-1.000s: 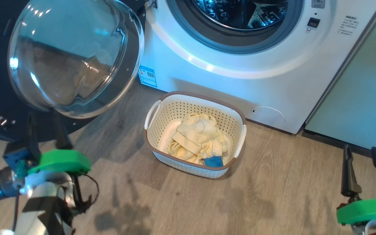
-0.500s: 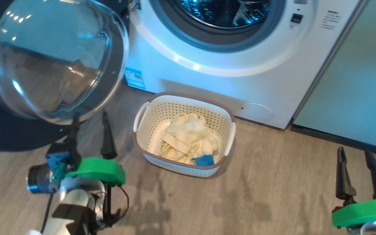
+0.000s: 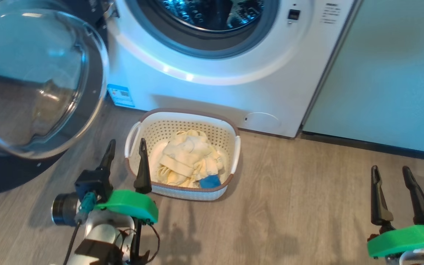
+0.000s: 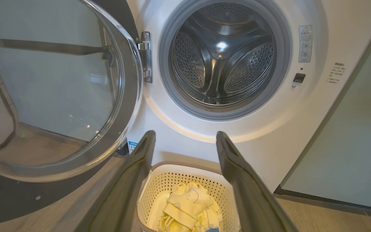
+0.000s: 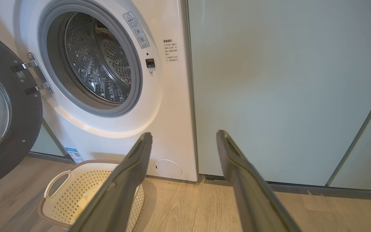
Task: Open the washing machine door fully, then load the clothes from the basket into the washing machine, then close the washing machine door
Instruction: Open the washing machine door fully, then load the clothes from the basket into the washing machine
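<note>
**Lined up for the clothes**

Holds left tool (image 3: 127, 141), fingers apart and empty, at the near-left rim of basket (image 3: 182, 112), seemingly ready to dip for clothes (image 3: 186, 162) heaped inside. Finds basket on floor (image 3: 289, 221) just before washer (image 3: 204, 84), a short lift to drum (image 4: 221, 54). Has door (image 3: 31, 84) swung wide left, clearing the opening. Rests right tool (image 3: 389, 170), likewise spread, far right, out of the way.
</note>
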Robot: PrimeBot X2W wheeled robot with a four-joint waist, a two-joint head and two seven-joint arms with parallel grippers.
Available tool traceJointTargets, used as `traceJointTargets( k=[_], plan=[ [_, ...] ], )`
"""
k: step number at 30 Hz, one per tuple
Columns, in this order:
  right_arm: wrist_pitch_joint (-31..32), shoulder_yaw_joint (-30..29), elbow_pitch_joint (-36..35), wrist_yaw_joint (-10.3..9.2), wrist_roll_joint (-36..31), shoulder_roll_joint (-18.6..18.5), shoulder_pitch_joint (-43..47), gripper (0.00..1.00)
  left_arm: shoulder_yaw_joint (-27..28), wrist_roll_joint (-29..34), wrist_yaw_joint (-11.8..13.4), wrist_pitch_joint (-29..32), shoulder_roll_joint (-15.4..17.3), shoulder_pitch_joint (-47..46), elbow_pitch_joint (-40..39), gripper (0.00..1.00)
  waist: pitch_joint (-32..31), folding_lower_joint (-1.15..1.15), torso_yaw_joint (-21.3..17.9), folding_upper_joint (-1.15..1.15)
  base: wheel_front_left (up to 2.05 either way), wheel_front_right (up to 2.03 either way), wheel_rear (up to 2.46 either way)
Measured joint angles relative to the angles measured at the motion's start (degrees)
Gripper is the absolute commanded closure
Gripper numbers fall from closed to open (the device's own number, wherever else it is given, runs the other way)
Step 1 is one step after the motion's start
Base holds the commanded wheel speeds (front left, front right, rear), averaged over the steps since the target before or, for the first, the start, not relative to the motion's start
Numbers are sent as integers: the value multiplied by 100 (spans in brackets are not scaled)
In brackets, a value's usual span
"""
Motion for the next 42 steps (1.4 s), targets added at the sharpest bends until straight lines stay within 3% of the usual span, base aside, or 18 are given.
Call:
traceJointTargets(
  k=[12,42],
  plan=[
    [-14,-7,-114,0,-25,0,24,0,-127,0,24,51,-1,198,62,0,-136,0,-370,0,0,0,0],
    [-13,-77,-143,0,-24,0,138,0,-301,-58,98,136,23,344,58,0,-224,0,-401,0,0,0,0]
  ],
)
